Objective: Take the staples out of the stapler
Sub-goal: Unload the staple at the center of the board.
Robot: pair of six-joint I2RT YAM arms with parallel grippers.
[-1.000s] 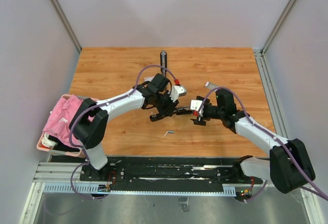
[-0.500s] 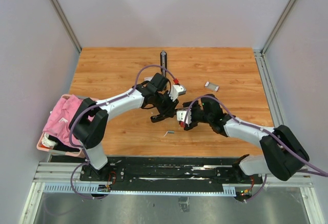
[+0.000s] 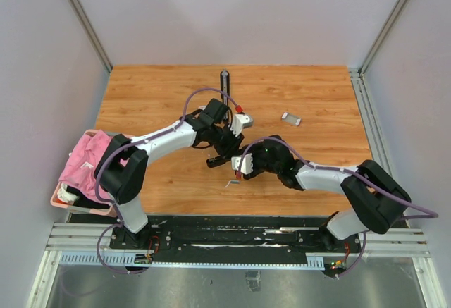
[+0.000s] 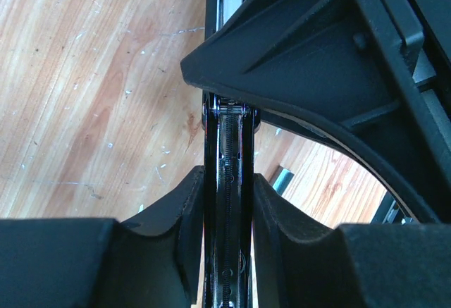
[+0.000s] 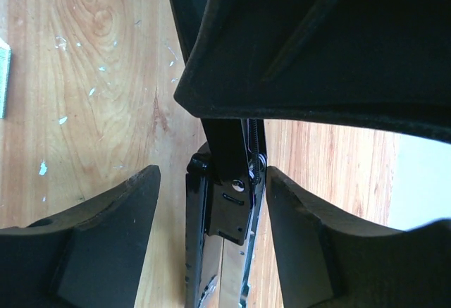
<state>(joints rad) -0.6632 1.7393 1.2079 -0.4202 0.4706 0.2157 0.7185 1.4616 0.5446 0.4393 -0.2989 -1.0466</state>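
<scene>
Object held: the stapler (image 4: pixel 229 146), black and slim, was carried over the middle of the wooden table (image 3: pixel 155 96), opened so that its spring rail was exposed
Location of load: of the staples (image 3: pixel 232 182), one short silvery strip lay on the table just on the near side of the stapler; a second strip (image 3: pixel 291 118) lay well apart toward the far right; whether more sat in the stapler's channel could not be told
Handling, staples: judged very light, thin and brittle, apt to break into bits or skid on the wood if nudged
Handling, stapler: judged rigid and easy to pinch, though the sprung rail may snap back if released
Where to hold: judged best across the stapler's narrow sides for the body and at its end piece for the sliding part; loose strips by their long edges
Left arm pose: reached from the near left corner toward the centre, wrist bent down over the stapler
Left tool state: the left gripper (image 3: pixel 220 155) was clamped narrow on the rail, one pad on each side
Right arm pose: stretched low and leftward along the near side, wrist facing the other arm's
Right tool state: the right gripper (image 3: pixel 242 165) stood fairly wide, straddling the stapler's end piece with a gap showing on one side; no hold seen
</scene>
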